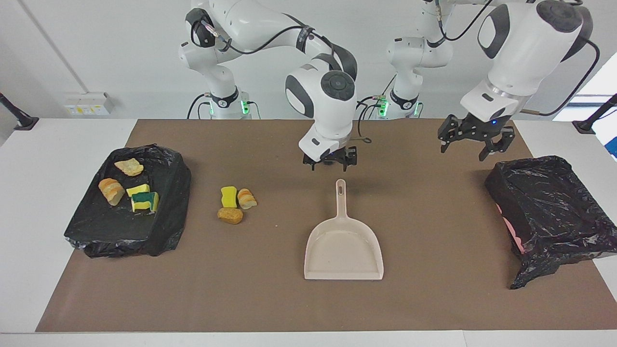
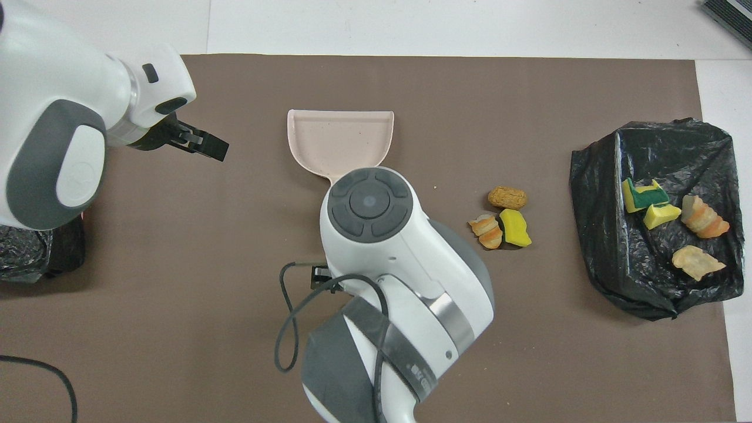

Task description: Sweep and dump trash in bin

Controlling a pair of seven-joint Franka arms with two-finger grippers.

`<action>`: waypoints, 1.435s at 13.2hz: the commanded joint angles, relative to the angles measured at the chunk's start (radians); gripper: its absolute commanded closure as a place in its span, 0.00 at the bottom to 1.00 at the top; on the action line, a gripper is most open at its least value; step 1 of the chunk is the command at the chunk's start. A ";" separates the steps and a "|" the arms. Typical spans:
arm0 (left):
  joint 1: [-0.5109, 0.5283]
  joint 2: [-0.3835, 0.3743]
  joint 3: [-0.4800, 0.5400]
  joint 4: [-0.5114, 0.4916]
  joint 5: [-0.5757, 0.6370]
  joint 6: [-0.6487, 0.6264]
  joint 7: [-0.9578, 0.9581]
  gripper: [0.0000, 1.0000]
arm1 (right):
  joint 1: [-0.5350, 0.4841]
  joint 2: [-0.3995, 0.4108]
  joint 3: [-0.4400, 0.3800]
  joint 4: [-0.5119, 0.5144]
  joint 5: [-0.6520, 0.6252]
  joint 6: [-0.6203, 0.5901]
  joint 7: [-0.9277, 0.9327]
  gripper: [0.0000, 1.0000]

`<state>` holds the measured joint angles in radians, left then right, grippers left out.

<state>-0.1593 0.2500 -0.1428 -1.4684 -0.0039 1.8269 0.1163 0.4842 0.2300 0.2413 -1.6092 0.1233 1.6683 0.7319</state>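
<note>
Dustpan (image 1: 343, 243) handle beneath right fingers (image 1: 314, 162)

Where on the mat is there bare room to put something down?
Bare mat lies between the dustpan and the empty bin, and along the edge farthest from the robots. It is crowded around the three trash pieces beside the filled bin.

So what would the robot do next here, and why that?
Probably the right gripper drops straight down onto the dustpan handle and closes. Its jaws are open well above the handle's tip, the pan lies empty on the brown mat, and three trash pieces are loose beside it, while four pieces lie in the black-lined bin. The left gripper is moving, open, near the other bin.
</note>
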 commanded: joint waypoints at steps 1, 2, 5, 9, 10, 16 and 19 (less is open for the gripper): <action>-0.009 0.061 -0.052 0.016 0.051 0.050 -0.130 0.00 | 0.034 -0.173 -0.002 -0.283 0.091 0.114 -0.011 0.00; -0.015 0.084 -0.079 0.014 0.085 0.083 -0.186 0.00 | 0.069 -0.226 -0.002 -0.379 0.140 0.198 0.009 0.00; -0.016 0.139 -0.162 0.013 0.166 0.129 -0.349 0.00 | 0.140 -0.324 -0.002 -0.589 0.223 0.326 0.069 0.00; -0.029 0.181 -0.245 -0.055 0.228 0.231 -0.562 0.00 | 0.238 -0.307 -0.002 -0.689 0.231 0.448 0.162 0.00; -0.028 0.181 -0.265 -0.078 0.229 0.242 -0.584 0.00 | 0.255 -0.299 -0.002 -0.702 0.231 0.483 0.181 0.00; -0.065 0.229 -0.281 -0.170 0.249 0.374 -0.707 0.00 | 0.329 -0.276 -0.002 -0.768 0.233 0.605 0.230 0.00; -0.063 0.229 -0.282 -0.188 0.248 0.377 -0.707 0.15 | 0.333 -0.275 -0.002 -0.765 0.233 0.605 0.216 0.65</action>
<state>-0.2197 0.4878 -0.4272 -1.6310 0.2178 2.1821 -0.5657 0.8101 -0.0386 0.2425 -2.3654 0.3331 2.2515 0.9441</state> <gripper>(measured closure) 0.035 0.040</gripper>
